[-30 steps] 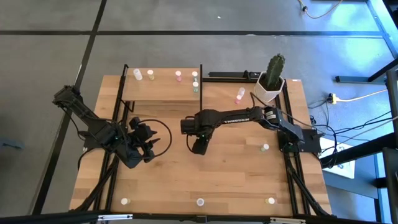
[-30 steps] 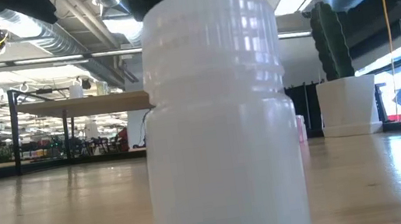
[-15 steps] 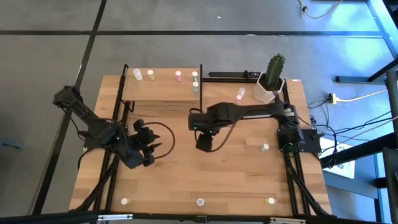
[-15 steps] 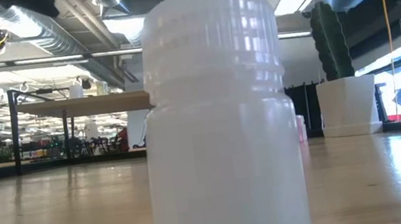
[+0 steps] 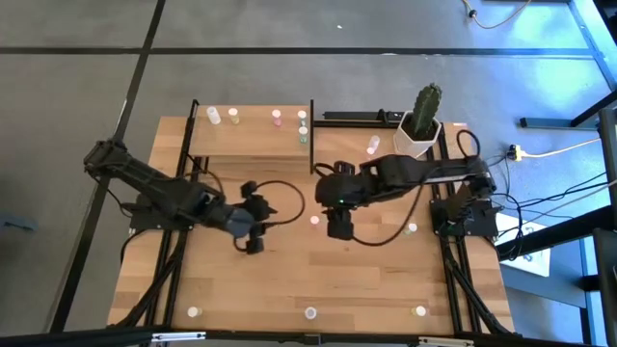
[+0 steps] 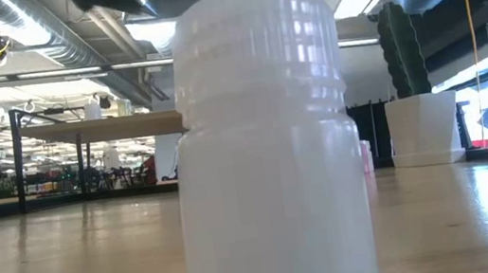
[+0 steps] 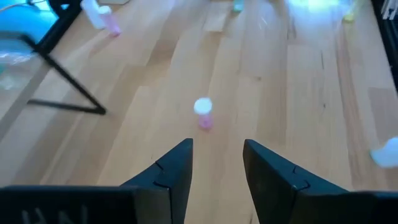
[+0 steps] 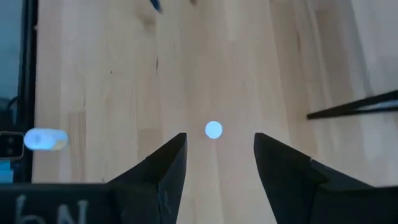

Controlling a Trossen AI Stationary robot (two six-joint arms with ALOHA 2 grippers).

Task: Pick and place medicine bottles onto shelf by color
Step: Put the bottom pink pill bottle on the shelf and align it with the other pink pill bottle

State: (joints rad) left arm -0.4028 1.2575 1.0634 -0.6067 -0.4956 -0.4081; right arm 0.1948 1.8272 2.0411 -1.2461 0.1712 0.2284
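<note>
A pink bottle point(image 5: 313, 220) with a white cap stands on its base on the table between my two grippers; it also shows in the left wrist view point(image 7: 203, 114). My left gripper point(image 5: 258, 222) is open and empty to its left, fingers point(image 7: 177, 165) pointing at it from a short way off. My right gripper point(image 5: 339, 229) is open and empty just right of it, pointing down; a pale round bottle cap point(image 8: 213, 129) shows beyond its fingers. The shelf point(image 5: 251, 143) at the far left carries several bottles: white point(image 5: 212, 116), yellow point(image 5: 233, 116), pink point(image 5: 277, 117) and green point(image 5: 303, 120).
A cactus pot point(image 5: 416, 135) stands at the far right with a pink bottle point(image 5: 371, 146) beside it. A green bottle point(image 5: 412, 228) is near the right edge. Three bottles stand along the near edge point(image 5: 310, 312); the middle white one point(image 6: 264, 143) fills the low view.
My right gripper has risen, and the pink bottle now shows standing where it was. My left gripper has moved toward the table's right, toward that bottle.
</note>
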